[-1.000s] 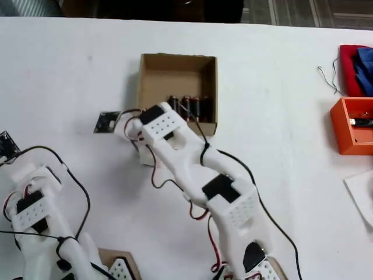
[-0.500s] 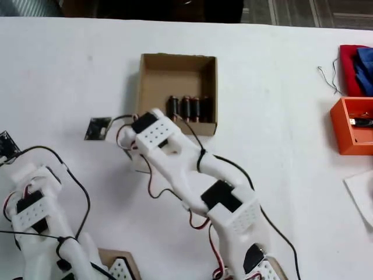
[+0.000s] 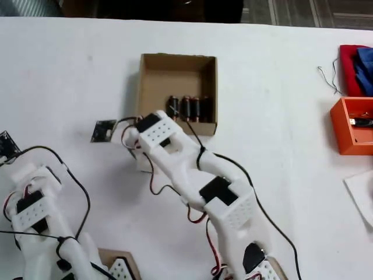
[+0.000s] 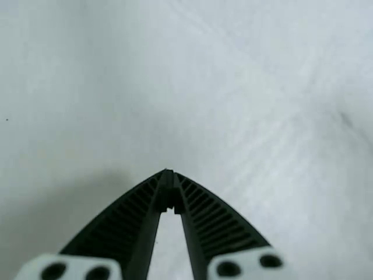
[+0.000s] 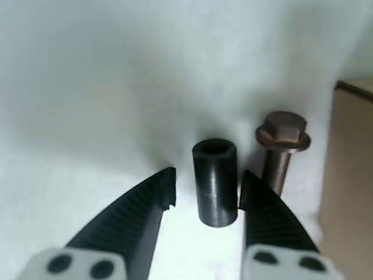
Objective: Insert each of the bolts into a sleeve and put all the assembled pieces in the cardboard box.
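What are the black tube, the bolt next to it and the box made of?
The black sleeve looks like plastic or rubber: dull and smooth, with a faint sheen. The bolt looks like metal, coppery brown, with a shiny hex head. The cardboard box is plain brown cardboard, matte, with thin walls.

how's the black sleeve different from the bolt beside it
The sleeve is black, the bolt brown. The sleeve is a plain open-topped tube; the bolt has a hex head on a thinner shank. The sleeve sits between the right gripper's open fingers, the bolt outside them. Both look upright.
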Robot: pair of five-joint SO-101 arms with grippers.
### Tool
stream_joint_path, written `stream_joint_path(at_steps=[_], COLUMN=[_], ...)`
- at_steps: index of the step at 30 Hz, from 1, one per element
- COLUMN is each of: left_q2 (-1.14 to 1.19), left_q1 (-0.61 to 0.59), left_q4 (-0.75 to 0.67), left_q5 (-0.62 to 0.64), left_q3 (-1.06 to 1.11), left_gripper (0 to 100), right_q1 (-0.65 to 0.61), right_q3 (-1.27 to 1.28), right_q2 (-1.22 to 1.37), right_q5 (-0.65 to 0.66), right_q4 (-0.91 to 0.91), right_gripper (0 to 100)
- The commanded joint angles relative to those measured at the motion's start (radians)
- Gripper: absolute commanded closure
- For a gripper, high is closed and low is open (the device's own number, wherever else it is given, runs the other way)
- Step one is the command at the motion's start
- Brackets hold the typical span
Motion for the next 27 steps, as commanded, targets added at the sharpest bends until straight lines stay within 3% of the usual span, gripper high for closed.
stream_joint_path(at_steps=[1, 5, 10, 27], left_q2=[-0.009, -0.009, -0.009, -0.009], left_q1=[-0.006, -0.006, -0.006, -0.005], left_q4=[-0.02, -0.02, -0.02, -0.02], left_q5=[0.009, 0.009, 0.009, 0.009], left_q3=[-0.004, -0.004, -0.004, -0.004], left_gripper=[97, 97, 97, 97], right_q1=[0.001, 0.001, 0.001, -0.021], right_q3=[0.005, 0.003, -0.018, -0.02], right_q2=[0.007, 0.007, 0.013, 0.013], right_q5=[0.0, -0.003, -0.003, -0.003], right_q4=[-0.008, -0.01, -0.005, -0.01], right_gripper=[84.3, 98.1, 92.7, 92.4])
